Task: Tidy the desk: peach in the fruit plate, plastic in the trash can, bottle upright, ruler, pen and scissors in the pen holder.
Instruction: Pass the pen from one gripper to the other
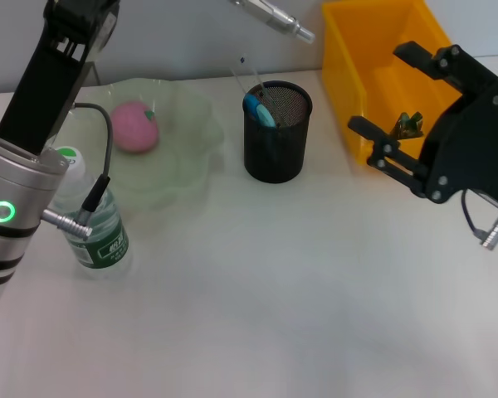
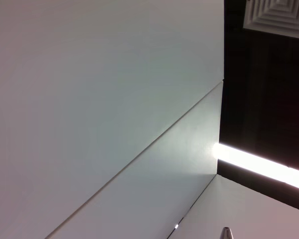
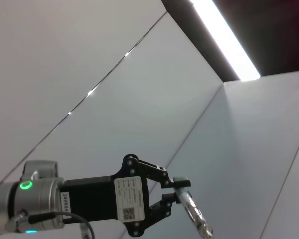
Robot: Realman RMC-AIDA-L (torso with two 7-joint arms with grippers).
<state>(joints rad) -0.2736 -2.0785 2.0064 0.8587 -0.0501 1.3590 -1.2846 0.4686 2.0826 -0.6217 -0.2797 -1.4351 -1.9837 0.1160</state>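
The bottle [image 1: 95, 224] stands upright at nine o'clock, the peach [image 1: 134, 128] in its plate [image 1: 187, 157]. The left gripper [image 3: 170, 195] pinches the pen [image 1: 275, 17] at twelve o'clock above the holder [image 1: 275, 133]. The right gripper [image 1: 388, 106] hangs wide at three o'clock.

Non-task surroundings: surface, wall, ceiling fixtures.

A pale, plain surface [image 1: 299, 315] is filling most of the head view, showing soft shadows. Behind it a light wall [image 1: 174, 37] is running along the far edge. In the wrist views, white wall panels [image 2: 89, 99] are meeting at thin seams, a dark ceiling [image 2: 264, 89] is sitting above them, a bright strip light [image 3: 224, 37] is glowing along the junction, and a square stepped ceiling vent [image 2: 279, 15] is showing in one corner of the left wrist view.
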